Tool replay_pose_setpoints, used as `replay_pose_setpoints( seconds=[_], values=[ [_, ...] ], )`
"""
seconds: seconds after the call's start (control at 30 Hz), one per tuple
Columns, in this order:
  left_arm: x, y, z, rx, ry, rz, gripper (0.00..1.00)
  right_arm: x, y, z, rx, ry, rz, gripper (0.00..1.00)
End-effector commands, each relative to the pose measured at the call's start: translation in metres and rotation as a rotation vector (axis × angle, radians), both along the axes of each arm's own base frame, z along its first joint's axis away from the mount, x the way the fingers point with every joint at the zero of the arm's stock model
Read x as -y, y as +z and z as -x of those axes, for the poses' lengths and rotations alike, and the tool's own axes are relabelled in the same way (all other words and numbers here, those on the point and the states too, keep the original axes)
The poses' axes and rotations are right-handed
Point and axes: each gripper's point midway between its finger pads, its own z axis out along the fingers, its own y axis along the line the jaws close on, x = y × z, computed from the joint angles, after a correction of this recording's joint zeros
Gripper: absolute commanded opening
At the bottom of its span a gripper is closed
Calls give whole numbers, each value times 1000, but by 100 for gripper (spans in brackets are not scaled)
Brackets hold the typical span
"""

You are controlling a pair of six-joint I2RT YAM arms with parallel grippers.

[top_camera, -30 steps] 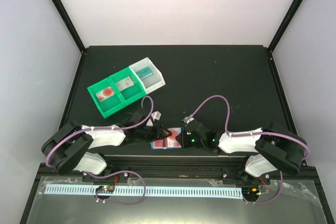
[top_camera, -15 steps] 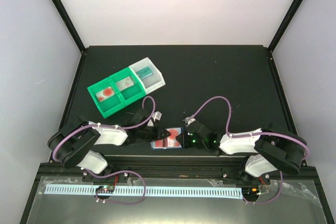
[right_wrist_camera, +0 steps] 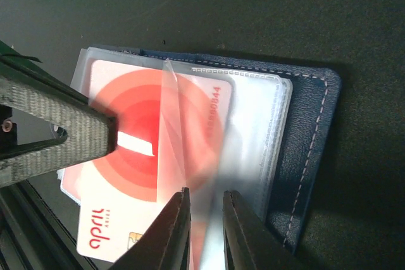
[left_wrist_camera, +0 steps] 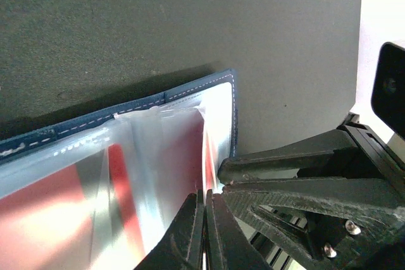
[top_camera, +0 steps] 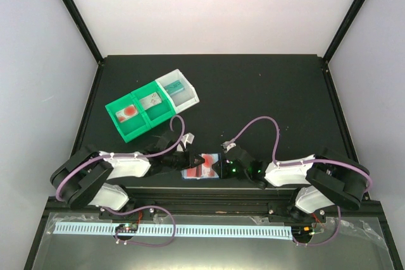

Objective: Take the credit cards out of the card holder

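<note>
Lying open at the near edge of the bench (top_camera: 266, 93), the card holder (right_wrist_camera: 313, 124) is showing a red-patterned credit card (right_wrist_camera: 136, 162). The right hand (right_wrist_camera: 204, 197) is pinching a clear leaf of it. The left hand (left_wrist_camera: 205, 197) is pressing fully closed at the pocket edge, its hold unclear. A green tray (top_camera: 136, 132) is sitting beyond.

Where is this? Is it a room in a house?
Probably a robot test booth, not a home: plain white walls and black corner posts box in a matte black table, with two white-and-black robot arms bolted at its near edge.
</note>
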Motion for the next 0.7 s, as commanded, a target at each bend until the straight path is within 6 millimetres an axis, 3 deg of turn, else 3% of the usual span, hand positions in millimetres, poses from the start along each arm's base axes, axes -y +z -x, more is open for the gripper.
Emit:
replay_pose_setpoints(
  seconds=[0.0,0.33,0.67],
  values=[
    [-12,0,-1,29,27,-49,2,23,-28,11,-53,-15,106,19],
    [-30,10,-3,58,99,-93,2,18,-21,7,-30,0,102,18],
    [-41,40,-5,137,140,-93,2,9,14,-6,65,30,111,18]
  ],
)
